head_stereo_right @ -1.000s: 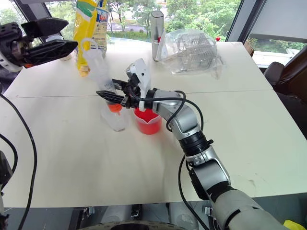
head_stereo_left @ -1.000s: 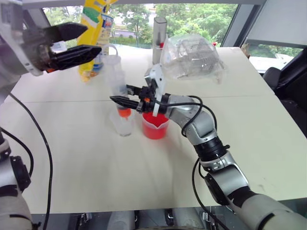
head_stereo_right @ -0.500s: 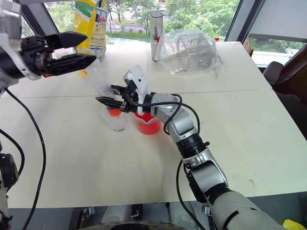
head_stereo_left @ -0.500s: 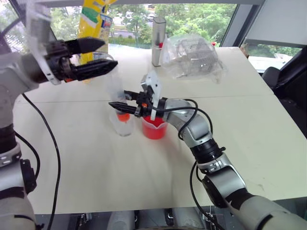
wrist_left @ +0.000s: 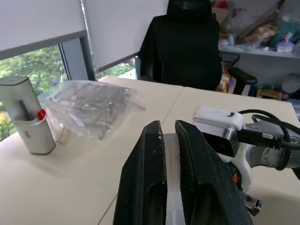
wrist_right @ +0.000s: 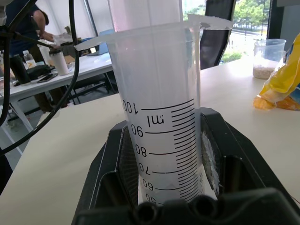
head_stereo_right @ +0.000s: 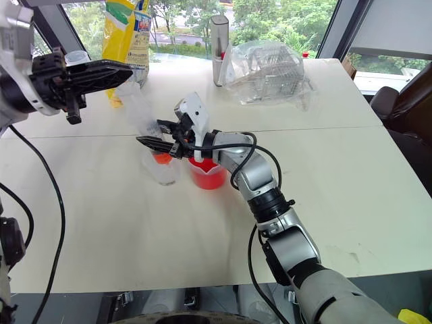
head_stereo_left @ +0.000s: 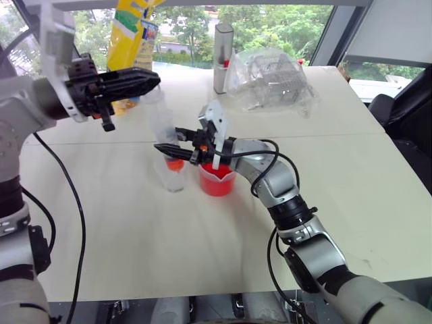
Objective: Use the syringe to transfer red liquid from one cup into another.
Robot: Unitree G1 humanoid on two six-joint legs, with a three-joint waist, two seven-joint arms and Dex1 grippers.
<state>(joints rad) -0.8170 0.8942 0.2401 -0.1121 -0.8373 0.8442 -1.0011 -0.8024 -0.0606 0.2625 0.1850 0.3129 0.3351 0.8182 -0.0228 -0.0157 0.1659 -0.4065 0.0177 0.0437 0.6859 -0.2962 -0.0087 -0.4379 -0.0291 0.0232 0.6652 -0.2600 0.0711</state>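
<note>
R gripper (head_stereo_left: 167, 146) jaws clamped on the syringe (head_stereo_left: 164, 123), tip over the small cup (head_stereo_left: 173, 177). L gripper (head_stereo_left: 147, 79) jaws pressed together up by the plunger, red beaker (head_stereo_left: 217, 179) beside the cup

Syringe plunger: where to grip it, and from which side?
Probably the plunger on its upper rod, above the barrel's flange, coming in level from the robot's left. The syringe stands upright with its tip in the small cup, and the right hand clamps the barrel from the right.

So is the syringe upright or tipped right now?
Upright: the syringe stands vertically in the right gripper, its orange tip inside the small cup.
</note>
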